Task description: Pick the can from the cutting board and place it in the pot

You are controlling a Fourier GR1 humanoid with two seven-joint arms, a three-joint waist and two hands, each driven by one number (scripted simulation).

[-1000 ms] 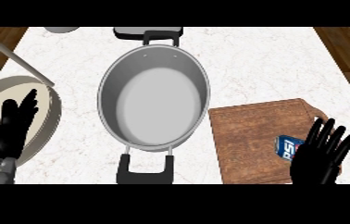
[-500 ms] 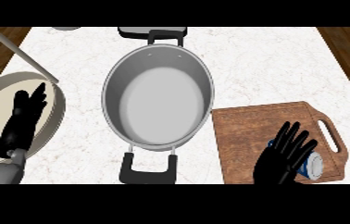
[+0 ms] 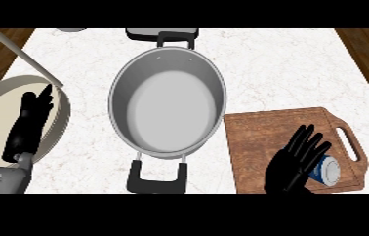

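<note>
Our right hand (image 3: 297, 162), fingers straight and holding nothing, sits beside the can (image 3: 328, 170) lying near the cutting board's (image 3: 267, 132) right edge. We judge nothing done yet: the pot (image 3: 167, 106) holds nothing, so gripping, lifting and placing all remain.

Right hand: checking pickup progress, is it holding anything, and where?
Nothing held. The right hand is open beside the can on the cutting board.

You see two matte black hands with slim, segmented fingers: the left hand (image 3: 29, 125) at eight o'clock, the right hand (image 3: 294, 164) at five o'clock. A smooth grey forearm (image 3: 13, 177) shows behind the left one only.
</note>
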